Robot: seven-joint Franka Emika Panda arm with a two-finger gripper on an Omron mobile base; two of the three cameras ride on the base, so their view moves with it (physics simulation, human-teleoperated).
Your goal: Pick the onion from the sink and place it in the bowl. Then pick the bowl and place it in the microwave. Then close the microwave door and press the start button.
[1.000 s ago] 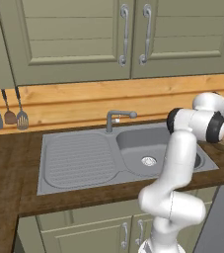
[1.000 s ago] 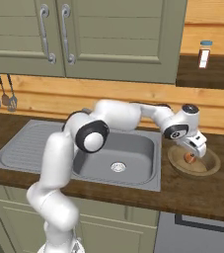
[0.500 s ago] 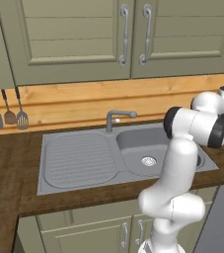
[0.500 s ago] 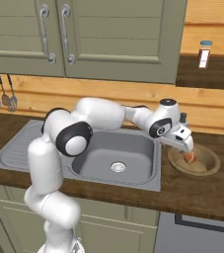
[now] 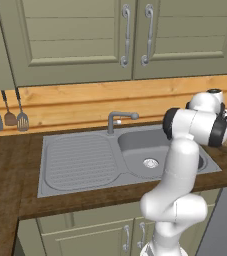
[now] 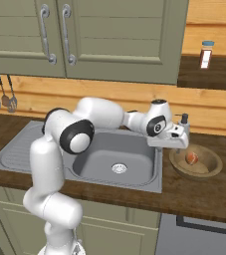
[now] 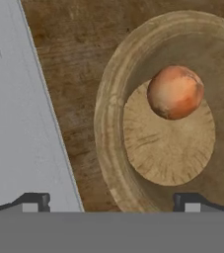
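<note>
Item 1: onion [image 7: 175, 92], lying inside bowl [image 7: 114, 123] on the tabletop [image 6: 204, 191], right of sink [image 6: 115, 154]. Step 1 done. Left: bowl to microwave, door, start button. Item 2: my claw [image 6: 180, 144], spread, holding nothing, above the bowl's left rim; my arm reaches rightward across the sink.

Grainy wooden bowl [image 7: 133, 163], matte metal sink [image 6: 115, 158], wood-grain counter [image 7: 74, 64].

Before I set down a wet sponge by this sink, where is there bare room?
The ribbed drainboard left of the basin is bare, as is the dark counter further left. The sink basin holds only its drain. Right of the sink it is crowded: the bowl with the onion, and the open gripper at the bowl's left rim.
</note>
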